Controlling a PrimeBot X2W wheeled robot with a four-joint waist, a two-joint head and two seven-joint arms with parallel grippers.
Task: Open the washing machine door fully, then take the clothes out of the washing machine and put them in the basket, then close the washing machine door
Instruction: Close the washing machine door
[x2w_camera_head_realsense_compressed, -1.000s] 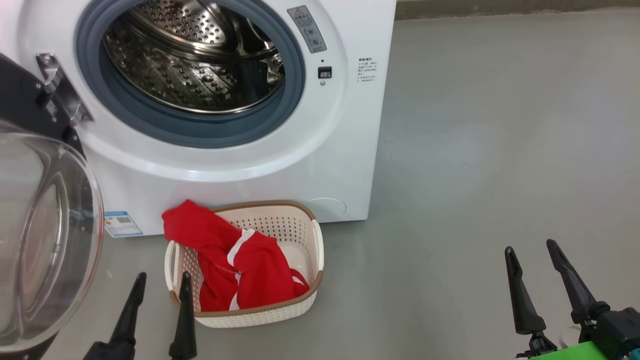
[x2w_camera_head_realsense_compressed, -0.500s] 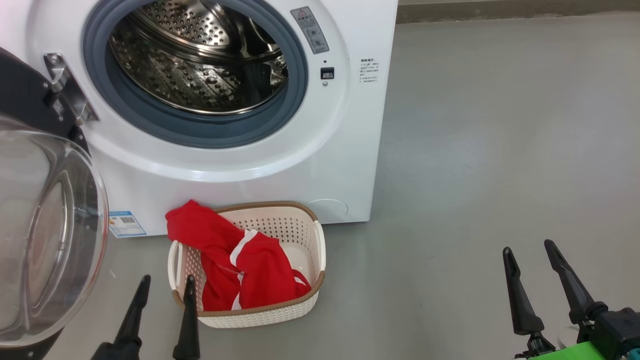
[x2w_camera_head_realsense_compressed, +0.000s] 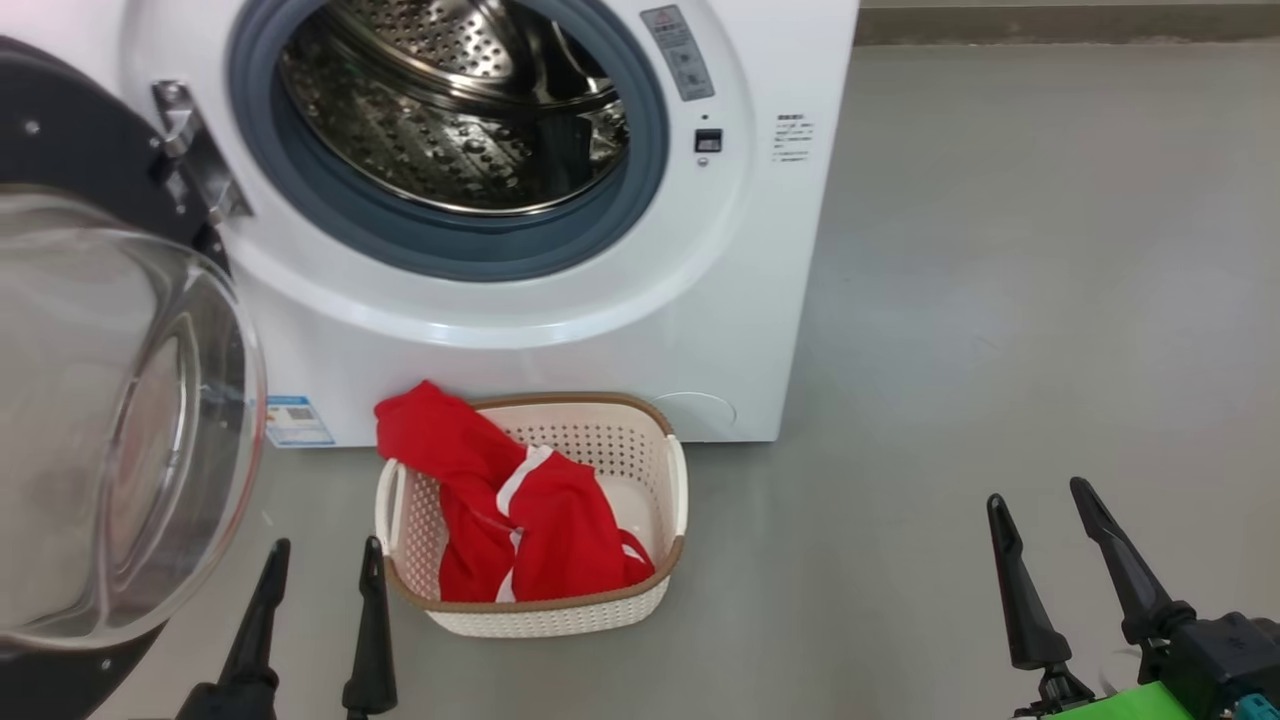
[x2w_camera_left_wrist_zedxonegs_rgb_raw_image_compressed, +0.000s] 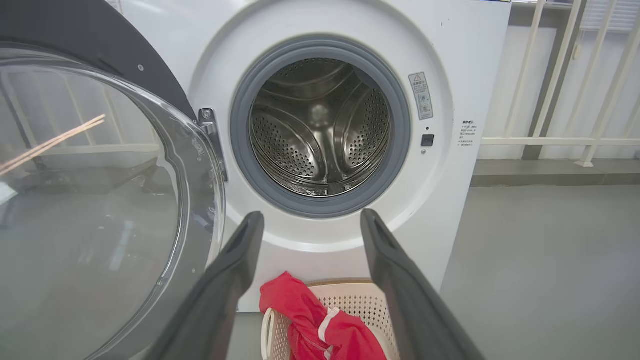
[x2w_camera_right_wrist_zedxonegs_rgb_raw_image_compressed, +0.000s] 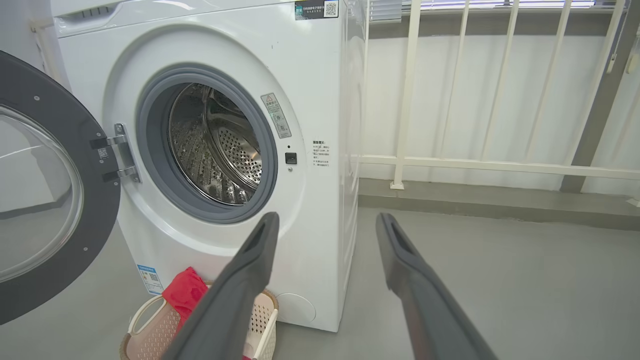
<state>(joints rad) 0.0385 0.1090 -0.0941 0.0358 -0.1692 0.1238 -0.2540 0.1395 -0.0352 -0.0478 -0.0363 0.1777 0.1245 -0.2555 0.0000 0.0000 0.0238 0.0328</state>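
Moving my body slid the machine, door and basket rightward in my head view; nothing itself moved. Clothes (x2w_camera_head_realsense_compressed: 510, 520) lie in the basket (x2w_camera_head_realsense_compressed: 560, 622) before the washing machine (x2w_camera_head_realsense_compressed: 560, 340), door (x2w_camera_head_realsense_compressed: 110, 420) swung wide, left gripper (x2w_camera_head_realsense_compressed: 326, 545) and right gripper (x2w_camera_head_realsense_compressed: 1036, 492) spread empty.

White washing machine (x2w_camera_head_realsense_compressed: 600, 330) standing, steel drum (x2w_camera_head_realsense_compressed: 450, 120) exposed; black-rimmed washing machine door (x2w_camera_head_realsense_compressed: 110, 410) hanging wide open at left; red-and-white clothes (x2w_camera_head_realsense_compressed: 510, 515) lying in cream basket (x2w_camera_head_realsense_compressed: 590, 618), one fold spilling over rim, just before machine

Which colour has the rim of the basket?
The basket is cream-white with a brown woven-look rim; the head view shows it best.
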